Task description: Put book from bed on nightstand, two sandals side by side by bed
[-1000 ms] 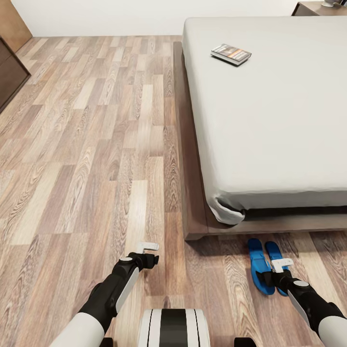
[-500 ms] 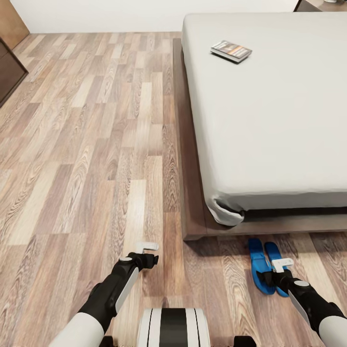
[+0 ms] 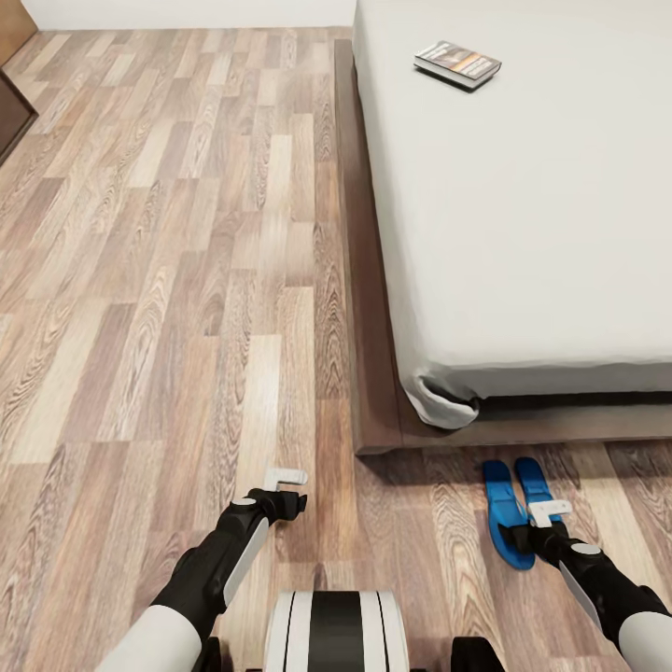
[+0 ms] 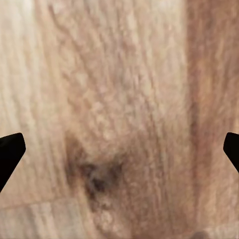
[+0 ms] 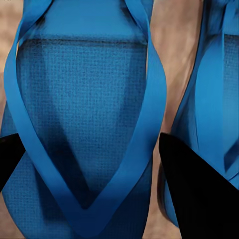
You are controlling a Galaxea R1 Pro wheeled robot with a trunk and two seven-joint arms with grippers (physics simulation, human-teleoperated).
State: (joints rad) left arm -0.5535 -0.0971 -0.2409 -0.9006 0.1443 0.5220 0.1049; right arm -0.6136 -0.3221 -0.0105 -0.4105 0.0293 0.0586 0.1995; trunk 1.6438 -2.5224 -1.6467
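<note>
A wood-plank floor (image 3: 168,280) stretches to the left of the bed (image 3: 523,215). Off the bed's near corner, the left tool (image 3: 285,485) hangs low over bare planks; in the left wrist view its dark fingertips (image 4: 10,154) sit wide apart with nothing between them. The bed has a dark brown frame and a plain light-grey mattress. On the mattress lies the book (image 3: 457,64), thin, dark-covered, with an orange band. At the bed's foot, two bright blue sandals (image 3: 520,509) lie side by side on the floor, long flat soles, nearly touching. The right tool (image 3: 544,518) hovers over them; the right wrist view shows its fingers (image 5: 199,194) spread around one sandal's V-shaped strap, not closed on it.
</note>
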